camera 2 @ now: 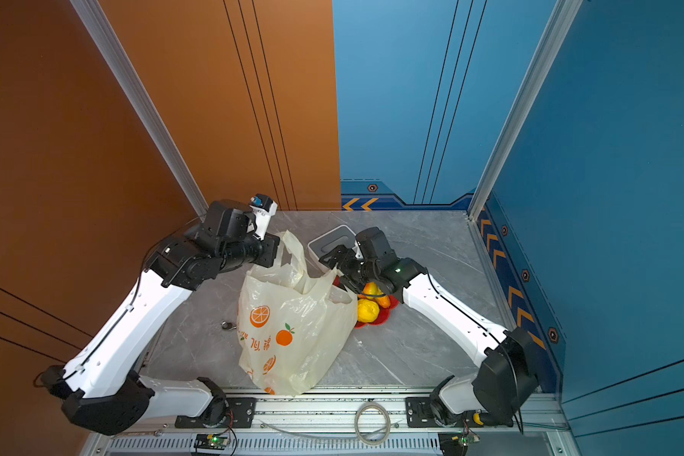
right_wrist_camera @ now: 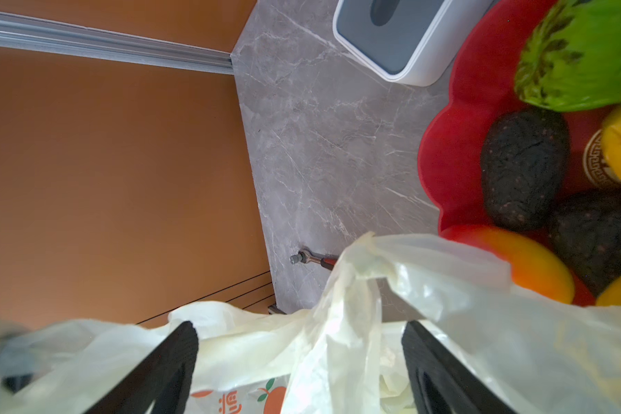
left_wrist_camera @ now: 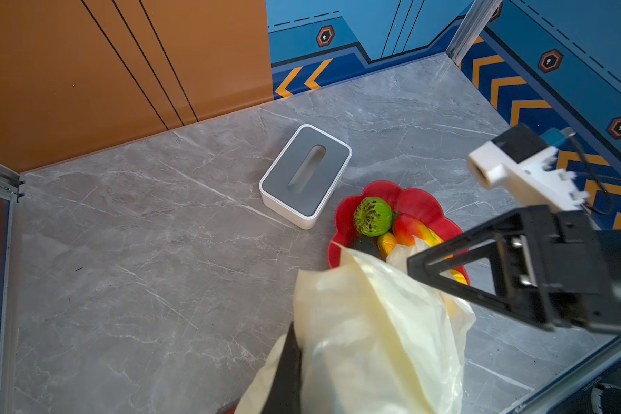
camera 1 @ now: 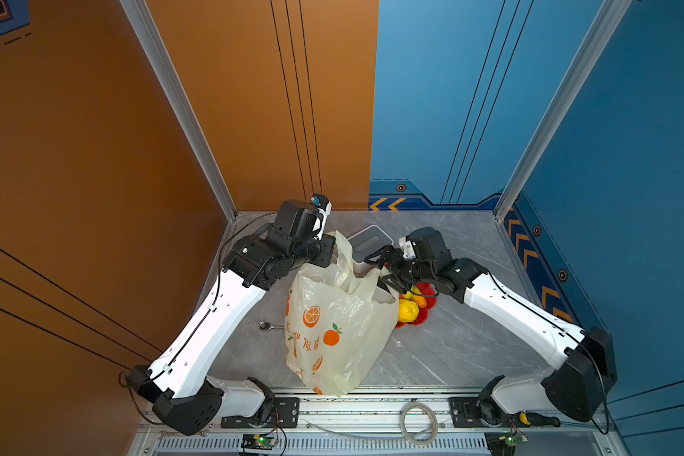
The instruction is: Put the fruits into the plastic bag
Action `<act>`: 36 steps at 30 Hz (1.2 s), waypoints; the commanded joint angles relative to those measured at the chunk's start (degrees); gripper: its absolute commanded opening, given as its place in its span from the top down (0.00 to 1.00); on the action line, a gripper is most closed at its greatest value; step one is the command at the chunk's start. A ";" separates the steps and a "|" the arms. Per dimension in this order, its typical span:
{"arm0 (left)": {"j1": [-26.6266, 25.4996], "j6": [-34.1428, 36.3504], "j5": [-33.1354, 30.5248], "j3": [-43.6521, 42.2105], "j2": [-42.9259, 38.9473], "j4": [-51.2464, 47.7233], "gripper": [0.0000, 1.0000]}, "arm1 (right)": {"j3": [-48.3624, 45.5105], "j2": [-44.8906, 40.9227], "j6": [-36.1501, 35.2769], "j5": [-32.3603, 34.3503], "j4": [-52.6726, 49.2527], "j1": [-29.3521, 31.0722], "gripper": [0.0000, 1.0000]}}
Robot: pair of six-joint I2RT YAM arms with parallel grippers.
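- One plastic bag stands crumpled at the middle of the desk. Its lower end reaches the front rail, and its mouth is pulled up between the two arms.
- The left gripper is closed on the bag's far handle loop and holds it raised.
- The right gripper is open. Its jaws stand wide with loose film from the bag's near rim between them, and nothing is clamped.
- The fruits lie in one red flower-shaped dish, which touches the bag's right side.
- The right wrist view shows one green fruit, two dark rough ones, one red-orange one and two yellow ones cut off by the frame. The bag's film covers part of the pile, so the full count cannot be told.
- One white-grey slotted box sits just behind the dish, apart from it.
- One ratchet wrench lies left of the bag, with its handle running under the film.
- Bare desk lies at the front right and along the back. An orange wall closes the left edge and a blue wall the right.
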 commanded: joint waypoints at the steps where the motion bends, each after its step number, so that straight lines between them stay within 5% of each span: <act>1: -0.49 -0.13 -1.31 0.44 -0.84 0.34 1.00 | -3.49 -3.39 2.79 3.17 -0.77 1.75 0.11; 17: -1.17 -1.76 0.18 -1.53 -3.41 0.58 1.00 | -2.99 8.44 3.83 0.66 9.05 -1.94 0.20; 21: -0.40 -1.89 0.49 -1.96 -4.27 0.55 1.00 | -2.44 10.20 4.82 0.16 11.72 -2.02 0.35; 27: 2.51 -2.44 0.03 -3.72 -6.25 0.33 1.00 | -1.65 8.58 5.05 0.65 12.97 -1.98 0.79; 31: 5.17 -4.30 -4.88 -4.39 -8.66 -0.60 1.00 | 2.68 4.92 0.30 2.94 7.45 -1.53 0.99; 36: 8.60 -6.08 -8.66 -5.09 -11.83 -1.17 1.00 | 12.33 2.40 -9.23 1.94 0.84 -0.63 1.00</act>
